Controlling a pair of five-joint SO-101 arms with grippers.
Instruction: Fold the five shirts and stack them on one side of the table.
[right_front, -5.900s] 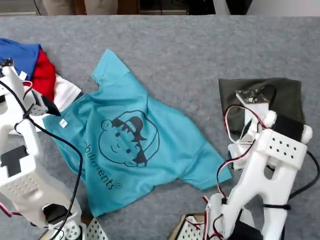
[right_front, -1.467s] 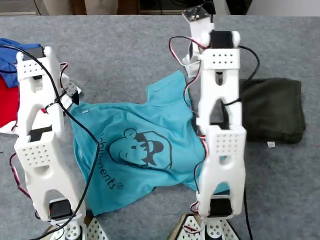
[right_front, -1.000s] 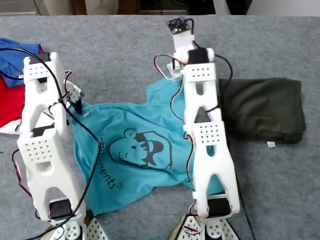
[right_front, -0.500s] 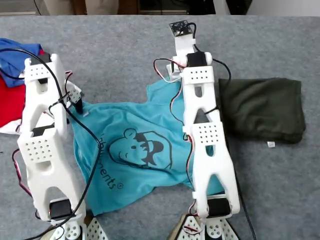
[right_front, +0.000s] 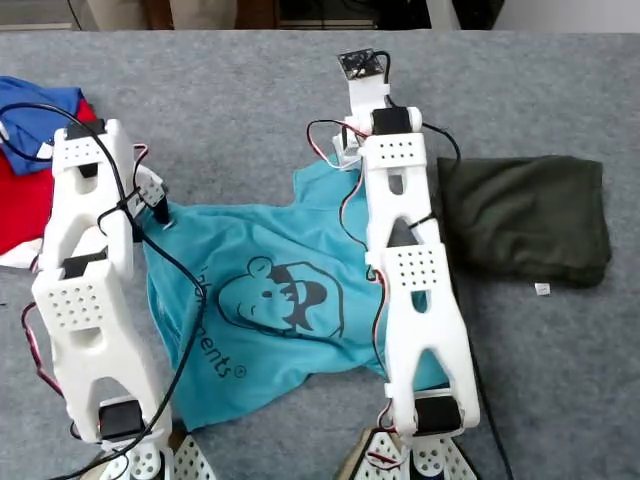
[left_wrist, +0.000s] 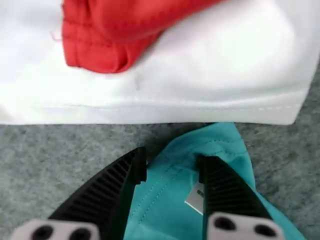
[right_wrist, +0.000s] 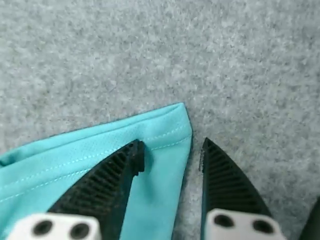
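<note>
A teal shirt (right_front: 250, 245) lies spread on the grey tabletop (right_front: 230, 90), with its cartoon-face print facing up and some wrinkles along its near hem. The left pincer (right_front: 158, 208) sits at the shirt's left far corner. Seen from the left wrist, it is parted about a finger's breadth, one black finger (left_wrist: 117, 185) on each side of the teal corner. A small white label (left_wrist: 196, 196) lies between the fingers, and they have not closed on the cloth. Just past that corner lies a white shirt (left_wrist: 200, 75), with a red shirt (left_wrist: 125, 30) bunched on top of it. In the high view a blue shirt (right_front: 30, 110) lies crumpled beside the red one, at the left far edge of the tabletop. The right pincer (right_front: 345, 158) sits at the teal shirt's far sleeve. Seen from the right wrist, it is also parted and grips nothing. One of its fingers (right_wrist: 107, 185) is over the stitched hem at the tip of the sleeve, and the other is over bare tabletop just beside the cloth. A dark green shirt (right_front: 530, 225) lies folded into a neat rectangle on the right side, its near edge just beside the right arm and apart from the teal shirt.
</note>
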